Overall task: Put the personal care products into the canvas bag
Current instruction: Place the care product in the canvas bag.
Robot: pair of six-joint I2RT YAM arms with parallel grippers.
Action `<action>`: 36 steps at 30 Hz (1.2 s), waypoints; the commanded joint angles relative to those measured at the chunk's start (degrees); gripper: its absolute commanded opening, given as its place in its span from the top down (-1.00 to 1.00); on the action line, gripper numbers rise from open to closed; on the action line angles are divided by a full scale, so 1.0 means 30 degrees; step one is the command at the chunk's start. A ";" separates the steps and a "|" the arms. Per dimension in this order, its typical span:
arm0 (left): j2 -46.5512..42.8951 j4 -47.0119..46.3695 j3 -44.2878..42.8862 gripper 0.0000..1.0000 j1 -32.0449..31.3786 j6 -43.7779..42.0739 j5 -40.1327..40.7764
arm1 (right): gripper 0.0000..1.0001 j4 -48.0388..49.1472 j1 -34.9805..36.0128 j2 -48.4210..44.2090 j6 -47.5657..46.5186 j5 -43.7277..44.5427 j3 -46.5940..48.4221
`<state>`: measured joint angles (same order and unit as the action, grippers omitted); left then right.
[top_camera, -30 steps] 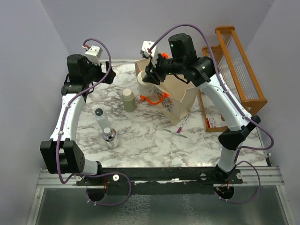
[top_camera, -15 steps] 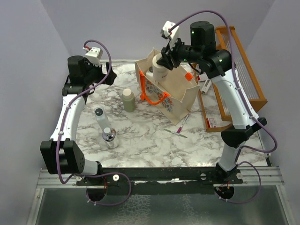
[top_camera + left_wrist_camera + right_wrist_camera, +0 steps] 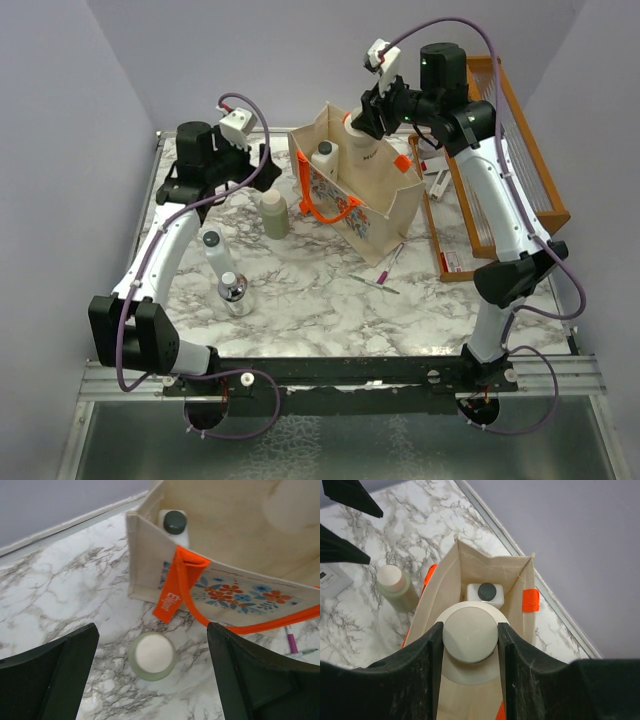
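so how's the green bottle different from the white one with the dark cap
The green bottle stands on the table outside the bag; the white bottle sits inside it. The green bottle has a cream cap, the white bottle a dark one. Both are upright.

Beige canvas bag with orange handles (image 3: pixel 385 205) stands mid-rear on the marble counter (image 3: pixel 310 320). Inside, rear-left corner: white dark-capped bottle (image 3: pixel 324 160). Over its mouth: beige cream-capped bottle (image 3: pixel 470 635). Just left: olive-green cream-capped bottle (image 3: pixel 274 213). Front-left, well apart: white grey-capped bottle (image 3: pixel 215 252), short clear chrome-capped bottle (image 3: pixel 234 292) before it. Right: orange slatted wooden rack (image 3: pixel 515 140).
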<state>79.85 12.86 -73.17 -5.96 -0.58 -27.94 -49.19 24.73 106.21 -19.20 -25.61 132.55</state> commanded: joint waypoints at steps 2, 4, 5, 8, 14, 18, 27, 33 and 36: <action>0.0793 -0.0850 -0.0572 -0.84 -0.1842 -0.0677 -0.1432 | 0.98 0.3432 -0.0128 0.0528 0.0350 -0.1282 -0.0304; 0.1488 -0.0938 -0.0867 -0.79 -0.2238 -0.0538 -0.1389 | 0.98 0.3726 -0.0128 0.0791 0.0414 -0.1347 -0.0603; 0.1808 -0.1012 -0.1049 -0.76 -0.2373 -0.0389 -0.1354 | 0.98 0.3907 -0.0128 0.0911 0.0463 -0.1387 -0.0768; 0.2806 -0.1572 -0.1367 -0.70 -0.2587 -0.0074 -0.1433 | 0.98 0.4328 -0.0128 0.1332 0.0605 -0.1445 -0.1133; 0.4694 -0.2124 -0.2096 -0.58 -0.2947 -0.0108 -0.1739 | 0.98 0.5114 -0.0128 0.2175 0.0960 -0.1299 -0.1679; 0.5462 -0.2534 -0.2397 -0.45 -0.3107 0.0037 -0.2172 | 0.98 0.5772 -0.0128 0.2661 0.1161 -0.1146 -0.2280; 0.6306 -0.3048 -0.2326 0.38 -0.3199 0.0160 -0.2747 | 0.98 0.6208 -0.0128 0.3680 0.1311 -0.0986 -0.2712; 0.6211 -0.3087 -0.2228 0.93 -0.3203 0.0011 -0.2879 | 0.98 0.6378 -0.0128 0.3627 0.0827 -0.0838 -0.3786; 0.6096 -0.3098 -0.2159 1.00 -0.3214 -0.0097 -0.2773 | 0.98 0.6844 -0.0128 0.3392 0.0401 -0.0571 -0.4836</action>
<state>98.70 5.10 -78.76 -15.40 -0.54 -34.15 -36.86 24.62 118.63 -16.16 -27.66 120.16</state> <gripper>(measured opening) 0.033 0.422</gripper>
